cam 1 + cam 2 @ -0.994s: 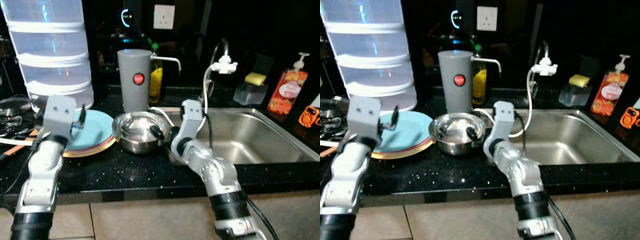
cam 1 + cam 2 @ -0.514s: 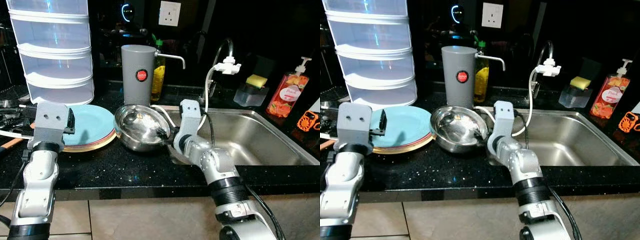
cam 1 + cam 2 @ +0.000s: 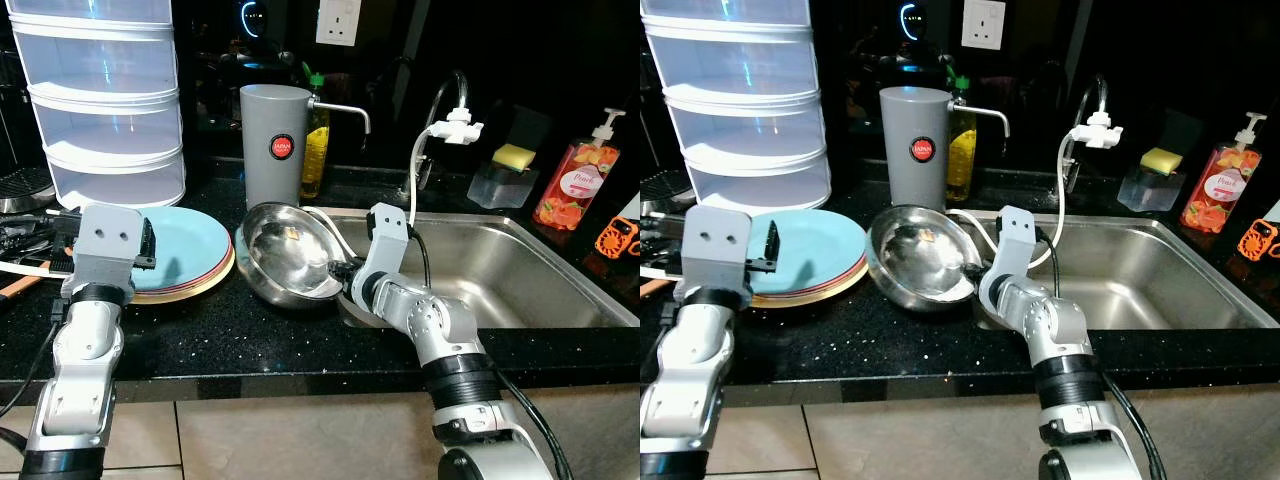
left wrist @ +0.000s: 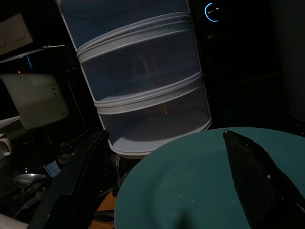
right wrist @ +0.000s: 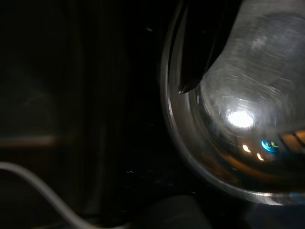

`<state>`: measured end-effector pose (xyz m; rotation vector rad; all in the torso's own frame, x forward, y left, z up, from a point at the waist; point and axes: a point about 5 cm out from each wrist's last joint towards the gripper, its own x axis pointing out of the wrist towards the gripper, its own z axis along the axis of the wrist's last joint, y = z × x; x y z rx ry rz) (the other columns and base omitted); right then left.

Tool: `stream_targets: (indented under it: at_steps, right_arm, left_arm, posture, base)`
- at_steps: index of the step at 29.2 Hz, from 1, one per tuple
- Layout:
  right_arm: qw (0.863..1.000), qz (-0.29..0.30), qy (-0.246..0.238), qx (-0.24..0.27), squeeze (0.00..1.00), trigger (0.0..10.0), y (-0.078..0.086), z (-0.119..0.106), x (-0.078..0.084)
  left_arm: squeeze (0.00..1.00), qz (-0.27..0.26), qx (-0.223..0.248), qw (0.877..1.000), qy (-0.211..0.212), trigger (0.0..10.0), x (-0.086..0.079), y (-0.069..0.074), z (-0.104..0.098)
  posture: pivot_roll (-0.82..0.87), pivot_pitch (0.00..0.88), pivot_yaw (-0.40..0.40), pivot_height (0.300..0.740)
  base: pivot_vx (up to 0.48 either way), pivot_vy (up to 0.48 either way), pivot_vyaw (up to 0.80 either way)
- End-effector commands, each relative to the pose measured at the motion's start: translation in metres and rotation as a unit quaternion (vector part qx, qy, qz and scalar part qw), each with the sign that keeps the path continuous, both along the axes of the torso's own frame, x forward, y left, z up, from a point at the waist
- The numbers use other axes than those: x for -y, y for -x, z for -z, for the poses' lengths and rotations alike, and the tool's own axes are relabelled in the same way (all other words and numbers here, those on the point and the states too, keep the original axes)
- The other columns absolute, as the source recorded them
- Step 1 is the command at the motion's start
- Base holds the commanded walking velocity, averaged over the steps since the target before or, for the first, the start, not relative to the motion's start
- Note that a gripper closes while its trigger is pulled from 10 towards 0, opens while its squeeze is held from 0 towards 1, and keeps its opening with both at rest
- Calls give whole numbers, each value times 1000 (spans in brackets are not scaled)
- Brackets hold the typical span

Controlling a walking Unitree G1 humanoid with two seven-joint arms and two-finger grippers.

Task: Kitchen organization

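Steel bowl (image 3: 290,252) on black counter (image 3: 250,340), tilted toward the sink (image 3: 520,270), rim pinched by right gripper (image 3: 340,270), one finger inside, one outside. Likely light, rigid, slick polished metal; thin rim the only hold, prone to swinging or slipping in the pinch. Left gripper (image 4: 167,191) fingers spread wide, hovering over blue plate (image 3: 185,245) atop stack. One bowl, roughly three plates, one grey jug (image 3: 272,150), two soap bottles (image 3: 573,185), one tiered white container (image 3: 105,100)
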<state>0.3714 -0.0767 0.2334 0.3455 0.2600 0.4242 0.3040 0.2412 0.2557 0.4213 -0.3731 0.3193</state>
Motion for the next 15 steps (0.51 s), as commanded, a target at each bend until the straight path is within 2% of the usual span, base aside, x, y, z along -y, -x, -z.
stream_targets:
  at_steps: [1,10,11,15]
  right_arm:
    - [1000,-5,-9,-4,0,0,2,1,2]
    - [1000,18,0,-4,0,0,-2,2,10]
    - [999,40,13,1,0,10000,-5,1,15]
    - [994,106,34,20,0,10000,-18,-5,32]
  left_arm:
    - [0,3,-1,1000,3,10000,5,-2,1]
    - [0,1,-5,1000,1,10000,6,-1,3]
    - [0,1,-6,1000,1,10000,6,-1,3]
    - [0,2,-9,1000,0,10000,8,0,5]
  posture:
    - [114,64,-116,740]
    - [123,61,-125,740]
    - [124,62,-126,740]
    - [130,65,-126,740]
  base:
    - [0,0,0]
    - [0,0,0]
    - [0,0,0]
    - [0,0,0]
